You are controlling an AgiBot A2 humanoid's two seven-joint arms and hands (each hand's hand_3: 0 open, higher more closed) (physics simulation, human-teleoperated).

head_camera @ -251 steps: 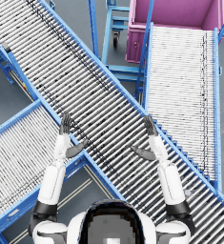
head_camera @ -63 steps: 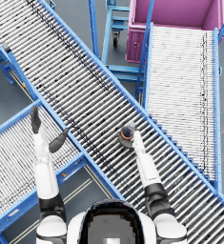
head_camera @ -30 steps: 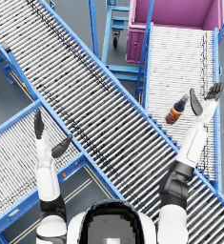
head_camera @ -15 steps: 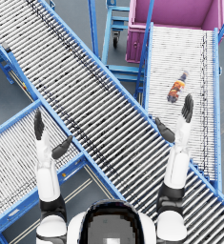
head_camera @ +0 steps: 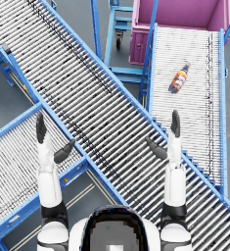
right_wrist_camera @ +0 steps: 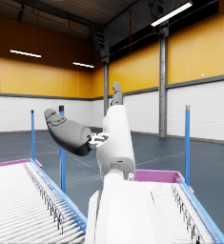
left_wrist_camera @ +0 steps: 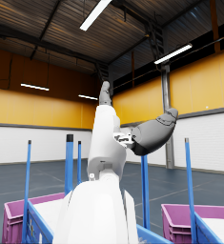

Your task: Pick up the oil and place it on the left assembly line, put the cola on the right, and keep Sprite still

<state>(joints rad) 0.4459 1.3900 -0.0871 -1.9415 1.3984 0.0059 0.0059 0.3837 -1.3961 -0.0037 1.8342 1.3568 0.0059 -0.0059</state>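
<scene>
A cola bottle (head_camera: 179,78) with a dark body and an orange label lies on its side on the right roller line (head_camera: 207,112), cap pointing away from me. My right hand (head_camera: 169,141) hovers well short of it, over the near edge of that line, fingers spread and holding nothing. My left hand (head_camera: 48,144) is raised over the seam between the left line (head_camera: 11,157) and the middle line, also spread and holding nothing. Each wrist view shows its own hand, the left hand (left_wrist_camera: 135,131) and the right hand (right_wrist_camera: 92,133), against the hall. No oil or Sprite bottle is in view.
The long middle conveyor (head_camera: 87,93) runs diagonally between both side lines, framed by blue rails. A pink bin (head_camera: 185,17) stands at the far end of the right line. A blue trolley frame (head_camera: 120,27) sits beside it on the grey floor.
My right hand carried the cola from the middle conveyor to the right line and let it go; the bottle now lies farther up the rollers. The right hand has drawn back. The left arm stayed still.
</scene>
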